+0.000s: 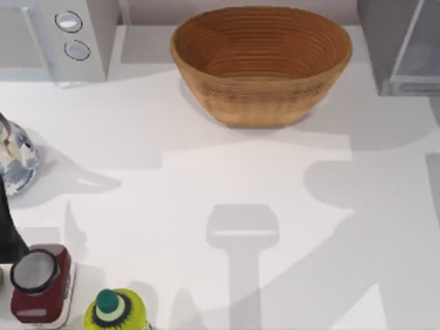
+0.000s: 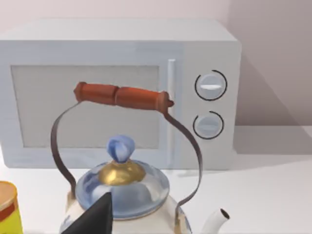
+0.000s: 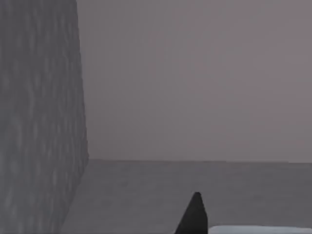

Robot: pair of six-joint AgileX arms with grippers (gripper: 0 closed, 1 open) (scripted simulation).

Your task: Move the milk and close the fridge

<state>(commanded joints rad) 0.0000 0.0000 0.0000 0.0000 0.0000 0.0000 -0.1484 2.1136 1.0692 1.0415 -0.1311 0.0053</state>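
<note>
You've got a plain white tabletop (image 1: pixel 206 179) streaked with big soft grey shadows, backed by a bare pinkish-grey wall (image 2: pixel 273 48) behind the microwave (image 2: pixel 117 92).

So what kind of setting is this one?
Most likely a simulated kitchen counter: a microwave with two dials, a kettle in front of it, a woven basket, and a fridge at the back right.
</note>
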